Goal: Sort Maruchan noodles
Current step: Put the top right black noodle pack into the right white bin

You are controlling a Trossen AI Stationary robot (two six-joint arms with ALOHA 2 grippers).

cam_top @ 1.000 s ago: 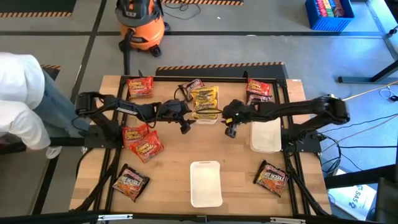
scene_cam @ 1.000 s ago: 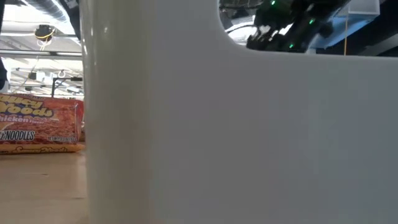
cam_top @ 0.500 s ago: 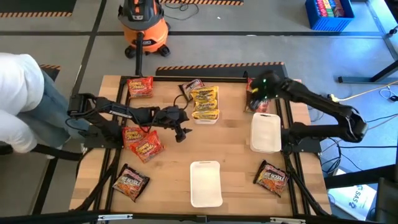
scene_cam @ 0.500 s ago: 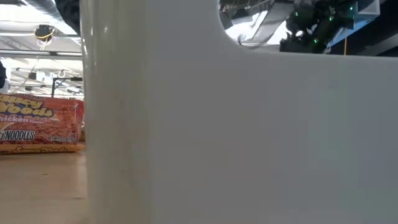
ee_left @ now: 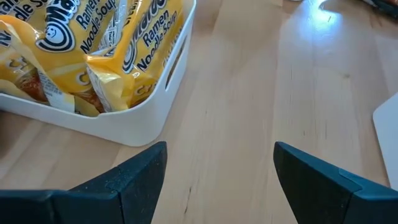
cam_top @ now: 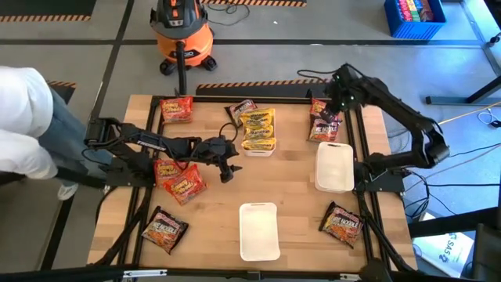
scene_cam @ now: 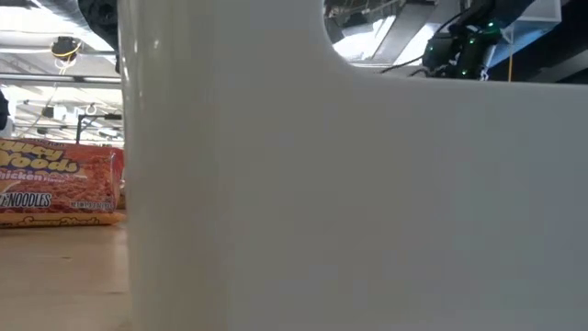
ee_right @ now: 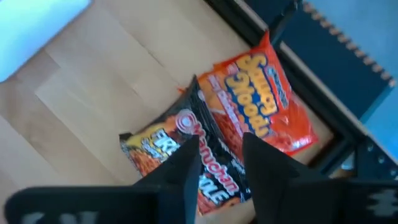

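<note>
Several yellow Maruchan noodles packets [cam_top: 258,128] [ee_left: 81,43] lie in a white tray [ee_left: 155,106] at the far middle. My left gripper [cam_top: 226,169] [ee_left: 221,171] stands open just near of that tray, over bare wood. My right gripper [cam_top: 332,110] [ee_right: 221,155] hangs over the far right corner, its fingers a little apart and nothing between them. Right under it lie a red packet [ee_right: 261,106] and a dark packet [ee_right: 163,152] [cam_top: 322,131], overlapping on the table. More red packets [cam_top: 178,177] [cam_top: 175,110] and dark packets [cam_top: 164,228] [cam_top: 342,222] lie flat around the table.
Two white trays [cam_top: 334,166] [cam_top: 259,230] sit at the right and near middle; the near one's wall [scene_cam: 349,202] fills the low view, beside a red packet [scene_cam: 55,184]. A black frame rail [ee_right: 292,68] runs past the far right corner. A person in white [cam_top: 23,125] stands at the left.
My right gripper has swung from beside the yellow packets' tray at the table's middle toward the far right corner, rising and turning as it went, and now hangs over the two packets there. My left gripper has drawn back slightly toward the near left.
</note>
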